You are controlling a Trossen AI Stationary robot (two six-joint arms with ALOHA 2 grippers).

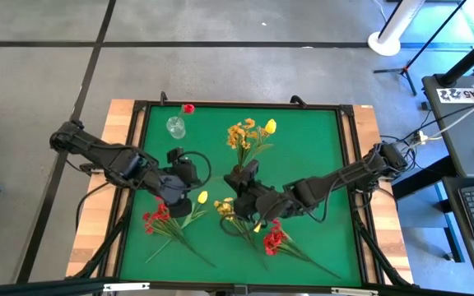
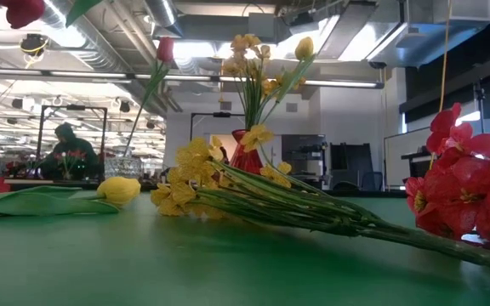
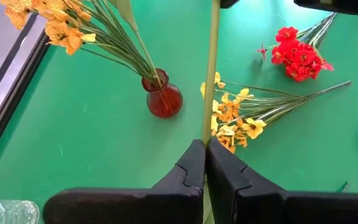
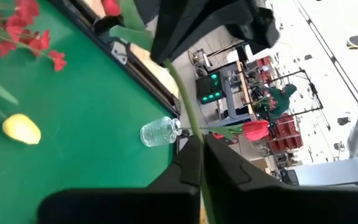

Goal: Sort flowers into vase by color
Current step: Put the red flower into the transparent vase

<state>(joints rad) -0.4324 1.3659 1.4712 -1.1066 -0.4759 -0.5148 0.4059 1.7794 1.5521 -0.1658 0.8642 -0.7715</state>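
Both jaws clamped on green stems above green table (image 1: 319, 164), seated person (image 2: 64, 153) behind.

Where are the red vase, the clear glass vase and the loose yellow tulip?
red vase (image 3: 164, 101), left wrist view, on its round belly.
clear glass vase (image 1: 175, 127), high view, on its glass body.
yellow tulip (image 2: 119, 189), low view, on its bud lying on the table.

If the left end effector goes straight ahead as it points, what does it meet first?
Likely the yellow spray lying on the mat; the red vase stands off to one side. Depth is unclear.
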